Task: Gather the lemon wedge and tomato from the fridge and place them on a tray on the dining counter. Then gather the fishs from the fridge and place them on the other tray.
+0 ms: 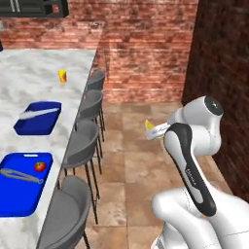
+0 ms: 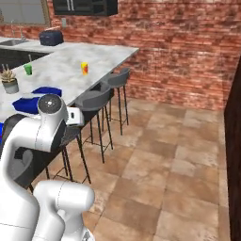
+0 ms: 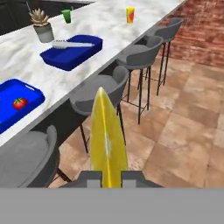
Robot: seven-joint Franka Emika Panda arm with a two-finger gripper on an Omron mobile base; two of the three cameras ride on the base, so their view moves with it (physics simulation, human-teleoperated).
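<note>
Beside the round grey stools (image 1: 80,146), the hand (image 3: 108,177) pinches the bright yellow lemon wedge (image 3: 107,140), next to be carried toward ten o'clock onto the blue tray (image 3: 26,94) with the glossy red tomato (image 3: 19,103) on the marble table (image 3: 87,24).

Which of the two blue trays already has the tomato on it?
The nearer tray, holding the tomato beside tongs; the farther tray carries a silver utensil.

Raised arm, end effector (image 3: 108,178) clamped shut.
</note>
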